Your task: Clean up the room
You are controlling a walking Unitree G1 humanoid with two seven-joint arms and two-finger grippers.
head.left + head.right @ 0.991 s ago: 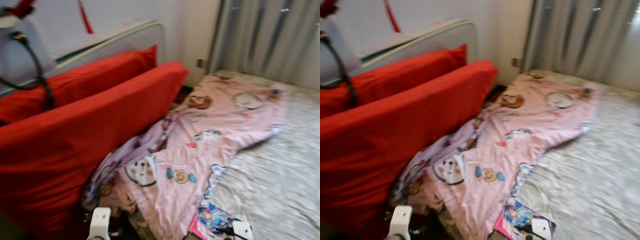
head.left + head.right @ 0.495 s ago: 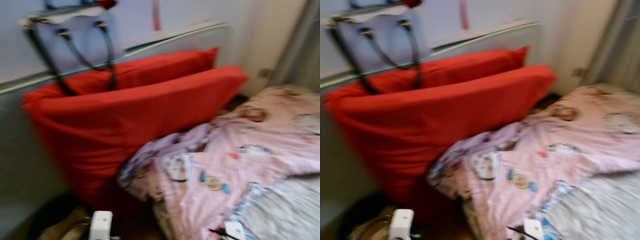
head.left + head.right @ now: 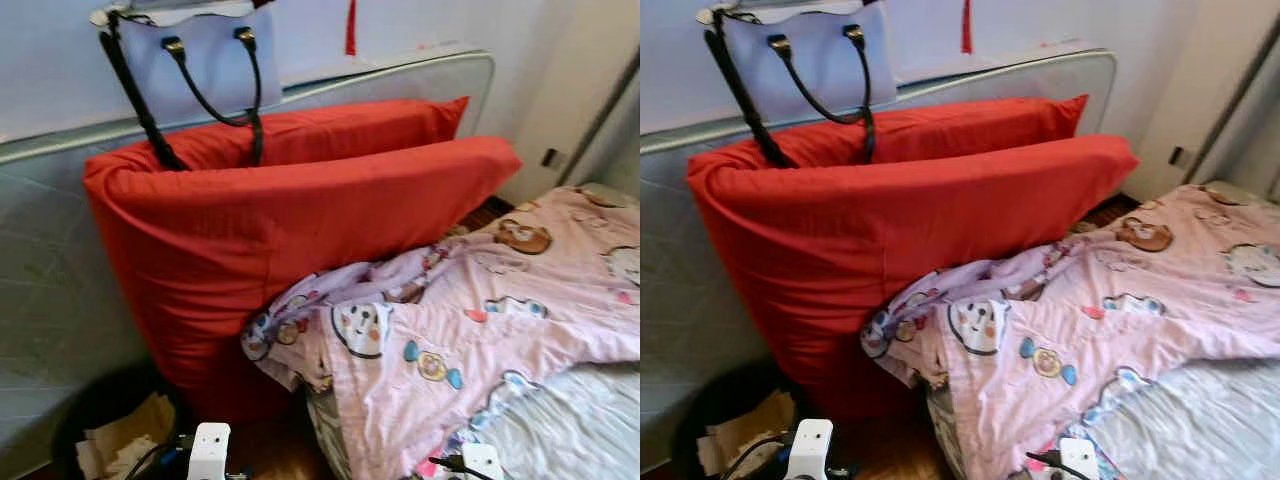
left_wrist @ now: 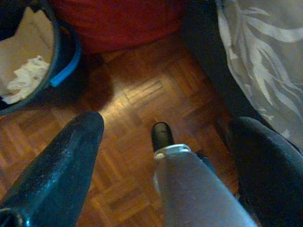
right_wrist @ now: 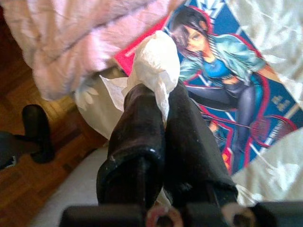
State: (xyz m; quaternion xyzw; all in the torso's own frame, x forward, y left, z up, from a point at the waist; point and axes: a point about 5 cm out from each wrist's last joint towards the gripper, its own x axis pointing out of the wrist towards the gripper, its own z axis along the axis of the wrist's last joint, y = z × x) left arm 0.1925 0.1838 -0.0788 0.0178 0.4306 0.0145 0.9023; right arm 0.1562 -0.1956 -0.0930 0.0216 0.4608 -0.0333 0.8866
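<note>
My right gripper [image 5: 158,97] is shut on a crumpled white tissue [image 5: 154,54], held just above an illustrated magazine [image 5: 227,75] that lies on the bed by the edge of the pink blanket [image 5: 85,33]. My left gripper [image 4: 165,125] hangs open over the parquet floor, its black fingers [image 4: 66,165] wide apart and nothing between them. A dark waste bin [image 4: 64,71] with paper scraps [image 4: 23,80] in it stands on the floor beside that gripper. In the left eye view the bin [image 3: 90,405] sits at the lower left, below the red cushions.
Two big red cushions [image 3: 300,220] lean against an upright grey mattress [image 3: 50,260], with a lavender handbag [image 3: 190,60] on top. The pink cartoon blanket [image 3: 480,330] sprawls over the bed [image 3: 570,430] on the right. My own foot [image 4: 162,135] stands on the parquet [image 4: 137,90].
The camera has swung left and sharpened: the curtain has nearly left the picture, while the handbag, the grey mattress and the waste bin have come into view. Both wrists stay low at the bottom edge.
</note>
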